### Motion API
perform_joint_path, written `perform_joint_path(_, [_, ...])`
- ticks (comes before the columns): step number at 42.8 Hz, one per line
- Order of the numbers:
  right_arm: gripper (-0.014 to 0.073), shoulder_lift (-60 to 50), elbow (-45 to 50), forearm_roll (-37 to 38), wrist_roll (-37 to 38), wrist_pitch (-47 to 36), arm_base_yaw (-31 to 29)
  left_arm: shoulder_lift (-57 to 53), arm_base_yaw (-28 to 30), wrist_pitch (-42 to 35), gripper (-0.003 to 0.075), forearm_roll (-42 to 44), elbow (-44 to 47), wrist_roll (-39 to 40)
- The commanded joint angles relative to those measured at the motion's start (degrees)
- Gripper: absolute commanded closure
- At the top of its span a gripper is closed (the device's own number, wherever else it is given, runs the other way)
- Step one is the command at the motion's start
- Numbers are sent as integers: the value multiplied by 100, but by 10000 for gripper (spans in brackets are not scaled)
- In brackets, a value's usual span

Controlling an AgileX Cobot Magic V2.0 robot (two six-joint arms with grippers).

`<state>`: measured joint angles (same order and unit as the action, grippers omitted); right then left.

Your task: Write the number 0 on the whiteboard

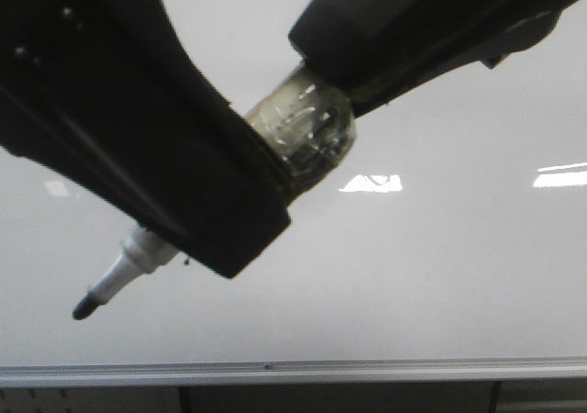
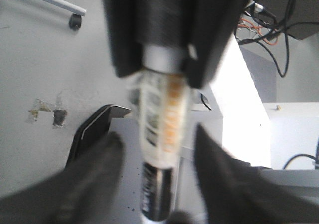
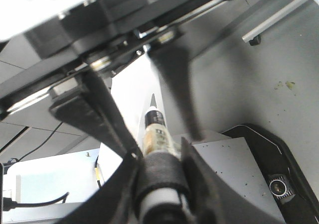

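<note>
The whiteboard (image 1: 440,275) fills the front view, glossy and bare, with its silver frame edge (image 1: 367,372) at the bottom. No drawn number 0 shows on it. A marker (image 1: 303,133) with a tape-wrapped barrel hangs in front of the board, its black tip (image 1: 87,307) pointing down-left, clear of the surface. My right gripper (image 3: 158,157) is shut on the marker's rear end and also shows in the front view (image 1: 404,27). My left gripper (image 2: 158,184) is open, a finger on each side of the marker (image 2: 159,134) with gaps between.
Bright rectangular light reflections (image 1: 371,184) lie on the board. In the wrist views a speckled grey base plate (image 3: 234,169) with a black rim lies below, a castor leg (image 2: 75,21) stands on the floor, and cables (image 2: 269,25) hang at one side.
</note>
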<state>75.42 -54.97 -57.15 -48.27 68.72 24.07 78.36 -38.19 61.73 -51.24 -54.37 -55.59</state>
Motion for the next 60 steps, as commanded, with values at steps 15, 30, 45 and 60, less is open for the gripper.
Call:
perform_joint_path(15, [662, -246, -154, -309, 112, 438, -55, -178, -42, -171, 50, -365, -180, 15])
perform_joint_path(30, [662, -1500, 183, 1391, 1321, 706, -1147, -178, -42, -193, 50, -318, -180, 15])
perform_joint_path(45, [662, -2252, 183, 3166, 2392, -1843, -1845, -178, -42, -193, 190, -318, -180, 15])
perform_joint_path(60, [662, -2009, -186, 3171, 2381, -3351, -1839, -178, -42, -193, 701, -318, -180, 15])
